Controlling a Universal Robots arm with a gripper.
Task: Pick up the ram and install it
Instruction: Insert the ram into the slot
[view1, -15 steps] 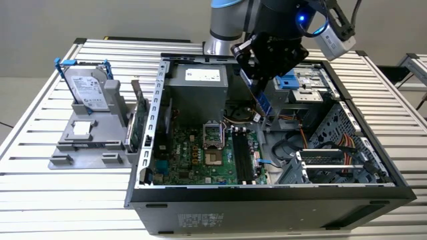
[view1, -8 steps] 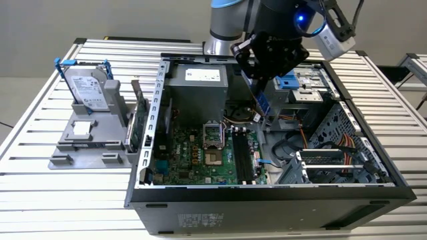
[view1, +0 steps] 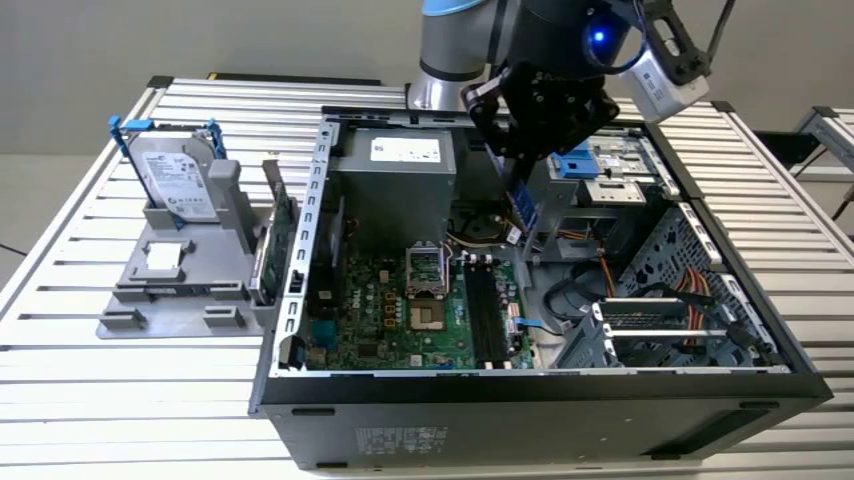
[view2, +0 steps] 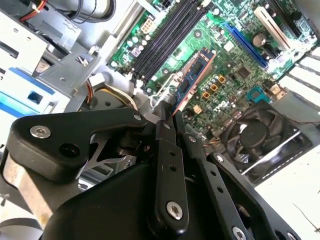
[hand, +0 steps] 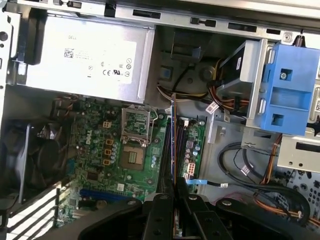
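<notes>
The ram (view1: 525, 207), a thin dark blue stick with black chips, hangs on edge from my gripper (view1: 517, 168), which is shut on its upper end. It sits above the open computer case (view1: 534, 385), over the motherboard (view1: 400, 310) and a little behind the black memory slots (view1: 486, 310). In the second wrist view the ram (view2: 193, 79) reaches out from the gripper (view2: 168, 114) towards the board, beside the memory slots (view2: 165, 37). In the first wrist view the ram (hand: 173, 142) is seen edge-on, in line with the memory slots (hand: 166, 150), with the gripper (hand: 173, 189) closed around it.
A grey power supply (view1: 394, 170) fills the case's back left corner. A blue drive bracket (hand: 289, 90) and loose cables (hand: 250, 170) lie on the exterior view's right. A fan (view2: 255, 140) and the processor socket (hand: 134, 156) are left of the slots. Outside stand a silver hard drive (view1: 174, 175), a grey holder (view1: 174, 285) and a green card (view1: 276, 250).
</notes>
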